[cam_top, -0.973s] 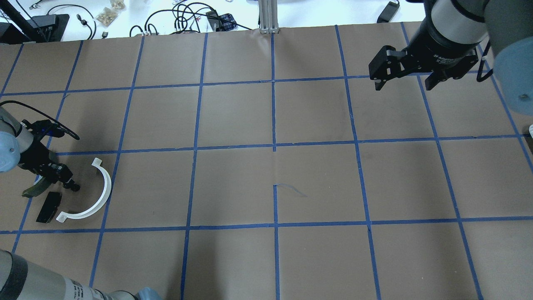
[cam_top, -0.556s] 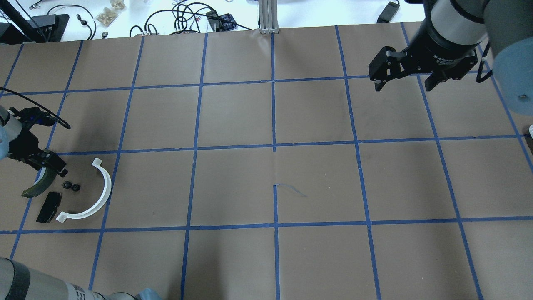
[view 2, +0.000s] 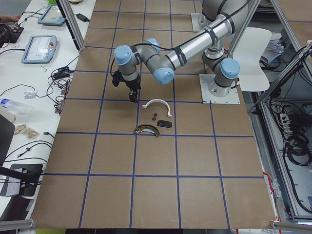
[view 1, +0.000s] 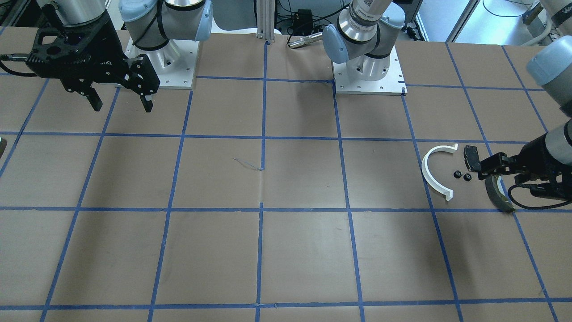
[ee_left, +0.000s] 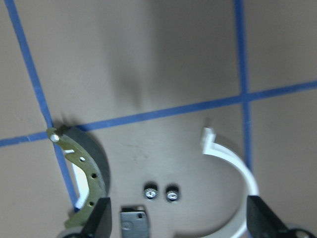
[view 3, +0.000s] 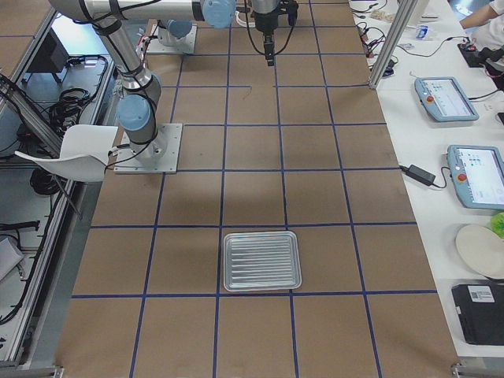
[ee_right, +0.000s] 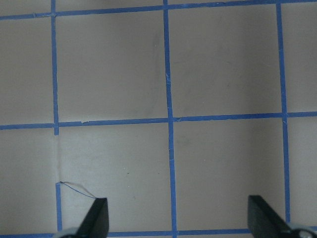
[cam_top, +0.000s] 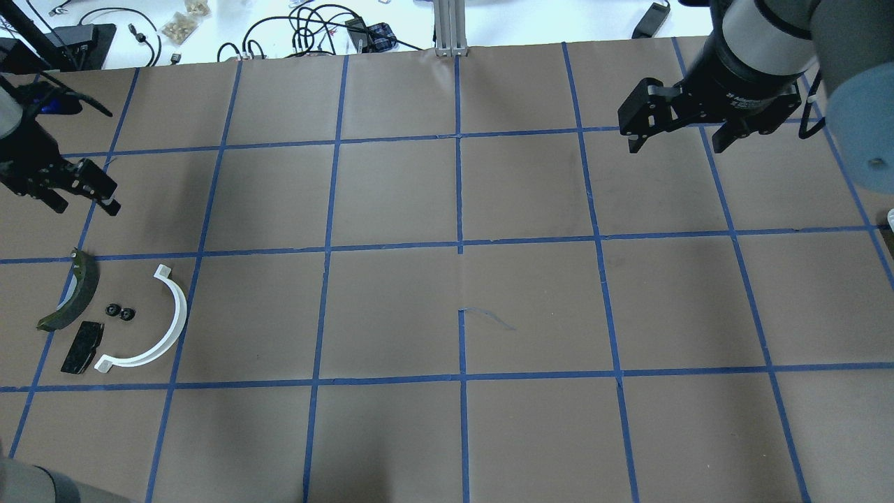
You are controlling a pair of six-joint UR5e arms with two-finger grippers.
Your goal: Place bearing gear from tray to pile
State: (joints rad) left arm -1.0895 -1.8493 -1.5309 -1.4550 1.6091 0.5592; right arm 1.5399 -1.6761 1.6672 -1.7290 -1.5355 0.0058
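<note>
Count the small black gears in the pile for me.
2: one bearing gear beside the other gear, between the olive shoe and the white half-ring. None looks hidden.

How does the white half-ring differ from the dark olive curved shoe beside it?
The white half-ring is thin and sweeps nearly a half circle; the olive shoe is a broader band with a shorter arc. The shoe has small holes; the half-ring shows none. Both lie flat on the table.
</note>
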